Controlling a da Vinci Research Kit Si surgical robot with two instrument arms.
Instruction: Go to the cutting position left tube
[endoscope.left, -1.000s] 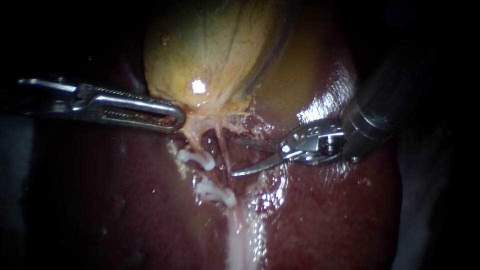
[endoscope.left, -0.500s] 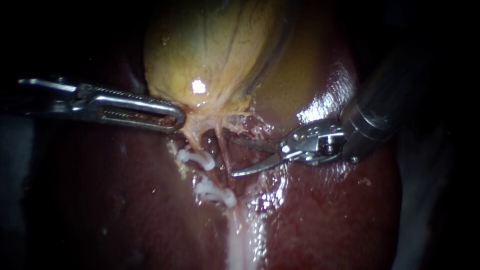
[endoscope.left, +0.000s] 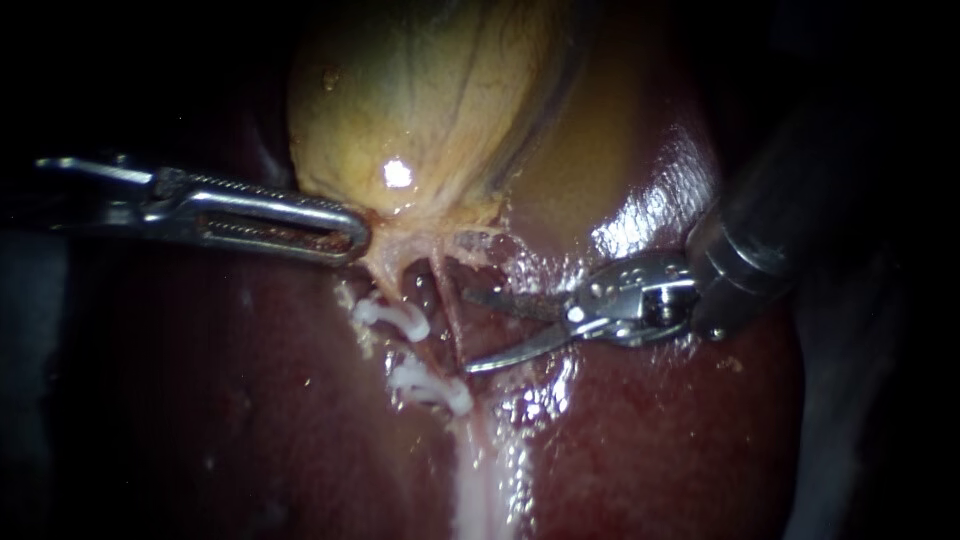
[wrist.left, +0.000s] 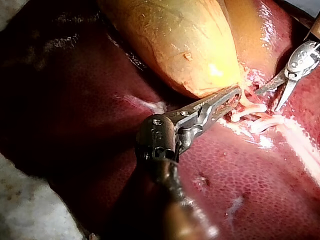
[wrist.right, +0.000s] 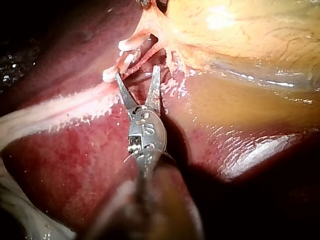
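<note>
The thin pink left tube (endoscope.left: 412, 352), with two white plastic clips (endoscope.left: 395, 316) on it, is lying in the middle, running from 11 o'clock to 5 o'clock. The silver right instrument (endoscope.left: 467, 332) is pointing wide-open blades toward 9 o'clock, near it. The silver left instrument (endoscope.left: 352, 236) is pinching the yellow gallbladder (endoscope.left: 420, 110) at its bottom.

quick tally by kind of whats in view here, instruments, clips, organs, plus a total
instruments: 2 (left instrument, right instrument)
white clips: 2 (upper clip, lower clip)
organs: 2 (gallbladder, liver)
total: 6
</note>
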